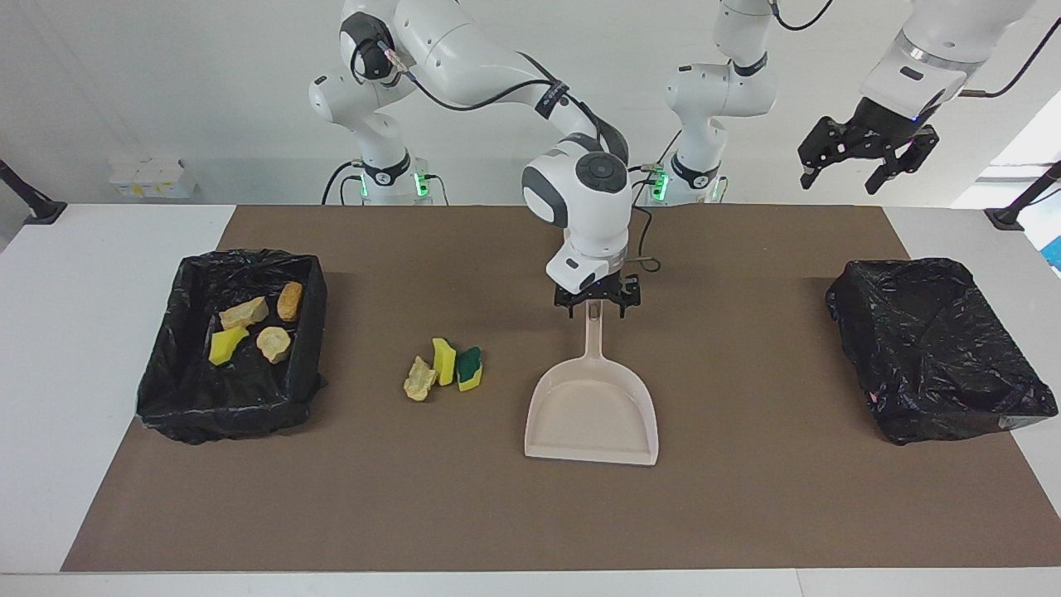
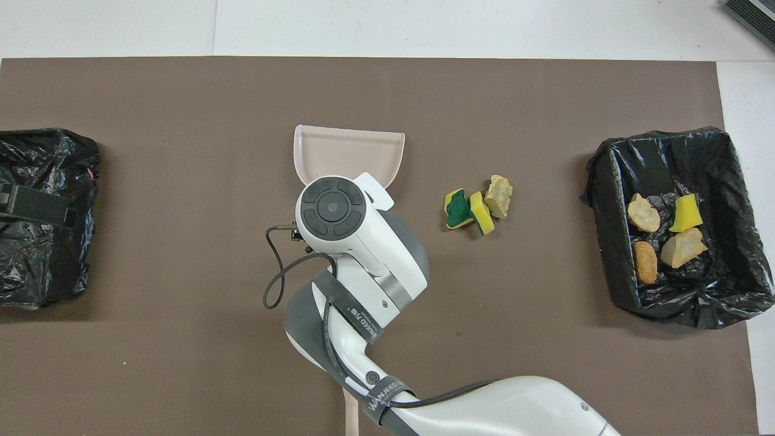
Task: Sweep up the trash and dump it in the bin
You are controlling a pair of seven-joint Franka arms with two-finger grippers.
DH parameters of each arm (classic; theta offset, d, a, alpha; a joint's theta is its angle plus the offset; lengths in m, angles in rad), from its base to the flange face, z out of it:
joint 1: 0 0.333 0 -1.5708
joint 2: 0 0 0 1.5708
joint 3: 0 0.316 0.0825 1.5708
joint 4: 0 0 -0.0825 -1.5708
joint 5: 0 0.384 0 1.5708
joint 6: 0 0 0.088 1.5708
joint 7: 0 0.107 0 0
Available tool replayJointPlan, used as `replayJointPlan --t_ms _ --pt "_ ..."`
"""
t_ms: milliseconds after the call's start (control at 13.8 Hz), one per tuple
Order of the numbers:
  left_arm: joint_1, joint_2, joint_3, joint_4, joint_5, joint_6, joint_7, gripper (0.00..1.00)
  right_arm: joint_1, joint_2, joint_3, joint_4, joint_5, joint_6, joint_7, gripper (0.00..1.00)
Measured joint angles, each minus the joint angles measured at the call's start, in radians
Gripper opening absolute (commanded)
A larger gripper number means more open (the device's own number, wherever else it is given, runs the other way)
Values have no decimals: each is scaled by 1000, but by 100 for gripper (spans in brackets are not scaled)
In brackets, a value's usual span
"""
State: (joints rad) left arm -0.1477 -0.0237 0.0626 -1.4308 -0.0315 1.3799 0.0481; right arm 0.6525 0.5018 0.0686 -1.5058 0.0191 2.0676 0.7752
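Observation:
Three bits of trash lie on the brown mat: a tan chunk (image 1: 420, 378), a yellow sponge piece (image 1: 444, 361) and a green-backed sponge (image 1: 470, 367); they also show in the overhead view (image 2: 478, 209). Several more bits (image 1: 253, 325) lie in the black-lined bin (image 1: 166, 365) at the right arm's end. The beige dustpan (image 1: 593, 410) lies flat mid-mat, mouth away from the robots. My right gripper (image 1: 595, 305) is low at its handle's end, fingers open on either side. My left gripper (image 1: 866, 166) waits high and open over the left arm's end.
A second black-lined bin (image 1: 937, 348) stands at the left arm's end with no trash showing in it. A beige strip (image 2: 350, 412) shows under the right arm at the robots' edge. A loose cable loop (image 2: 275, 284) hangs from the right wrist.

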Motion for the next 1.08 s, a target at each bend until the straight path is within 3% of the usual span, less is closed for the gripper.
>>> replayJointPlan --t_ms 361,578,1083 --pt "0 -1 1 0 0 -7 0 100 21 -189 3 -228 1 0 0 100" --pt "0 -1 1 0 0 -5 0 100 87 -311 5 -374 14 0 3 100" --pt "-19 23 -28 -6 -1 140 0 100 254 -473 6 -665 100 78 103 99"
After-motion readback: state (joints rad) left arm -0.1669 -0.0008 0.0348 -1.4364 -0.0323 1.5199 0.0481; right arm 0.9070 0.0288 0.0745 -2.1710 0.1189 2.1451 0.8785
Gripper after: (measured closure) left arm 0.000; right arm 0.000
